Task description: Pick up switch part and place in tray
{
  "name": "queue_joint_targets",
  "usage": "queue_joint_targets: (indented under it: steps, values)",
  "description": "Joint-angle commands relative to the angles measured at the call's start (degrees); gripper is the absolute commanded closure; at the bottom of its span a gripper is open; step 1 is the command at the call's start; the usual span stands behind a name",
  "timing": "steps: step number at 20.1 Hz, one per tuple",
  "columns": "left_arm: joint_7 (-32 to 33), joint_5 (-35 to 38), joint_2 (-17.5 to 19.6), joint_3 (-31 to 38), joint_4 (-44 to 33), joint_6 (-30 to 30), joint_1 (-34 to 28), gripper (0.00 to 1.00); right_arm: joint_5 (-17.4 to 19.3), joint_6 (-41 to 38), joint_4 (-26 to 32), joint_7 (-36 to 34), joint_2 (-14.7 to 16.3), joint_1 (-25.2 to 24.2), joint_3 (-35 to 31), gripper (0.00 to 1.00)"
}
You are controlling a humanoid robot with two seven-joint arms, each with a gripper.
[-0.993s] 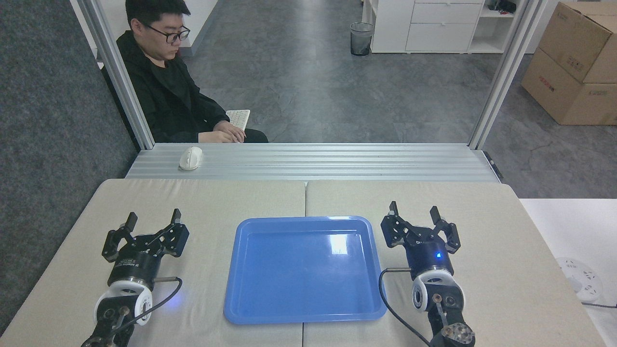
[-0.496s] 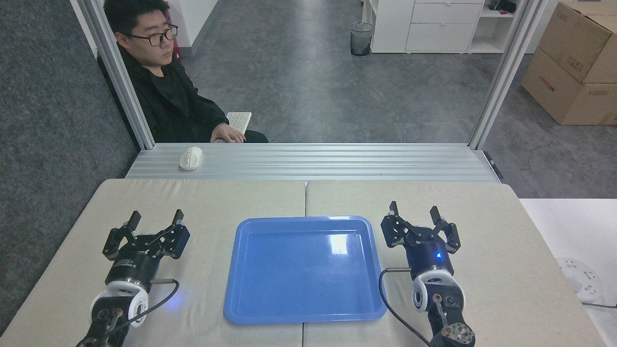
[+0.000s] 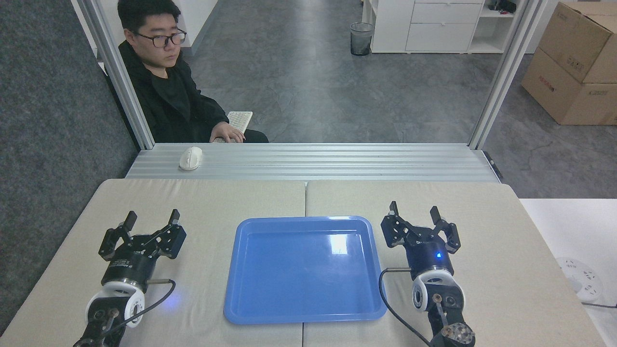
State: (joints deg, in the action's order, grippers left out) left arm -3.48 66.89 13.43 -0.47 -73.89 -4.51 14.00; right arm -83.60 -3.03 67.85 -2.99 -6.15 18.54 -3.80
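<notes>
Shifted slightly left and nearer since earlier: left gripper [image 3: 150, 219], jaws spread, empty. Right gripper [image 3: 414, 212] likewise spread, empty, parked right of tray [image 3: 250, 270]. Both flanking, likely awaiting work. Switch part nowhere visible. Farther back, person [image 3: 168, 96] seated.

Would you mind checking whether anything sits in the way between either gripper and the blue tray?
Nothing visible does. The tray lies between the left gripper and the right gripper, both open, with only bare table on either side. The tray holds nothing, and no switch part is in view.
</notes>
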Motion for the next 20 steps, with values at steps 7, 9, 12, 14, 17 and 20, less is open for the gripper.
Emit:
queue_joint_targets:
  steps: [7,9,12,14,17,20]
  values:
    - [1.5,-0.3,0.1,3.4,-0.9,-2.5,-1.3,0.00,0.0,0.0,0.0,0.0,0.0,0.0,0.0,0.00]
    - [1.5,-0.3,0.2,3.5,-0.6,-2.5,-1.3,0.00,-0.1,0.0,0.0,0.0,0.0,0.0,-0.1,0.00]
    - [1.5,-0.2,0.3,4.7,0.5,-2.8,-1.3,0.00,0.0,0.0,0.0,0.0,0.0,0.0,-0.1,0.00]
    - [1.4,-0.4,0.4,6.0,1.8,-2.9,-1.3,0.00,0.0,0.0,0.0,0.0,0.0,0.0,-0.1,0.00]
    - [0.6,0.3,0.5,6.5,3.7,-3.6,-1.5,0.00,0.0,0.1,0.0,0.0,0.0,0.0,-0.1,0.00]
    - [-1.3,0.4,0.5,8.7,6.4,-5.6,-3.1,0.00,0.0,0.0,0.0,0.0,0.0,0.0,-0.1,0.00]
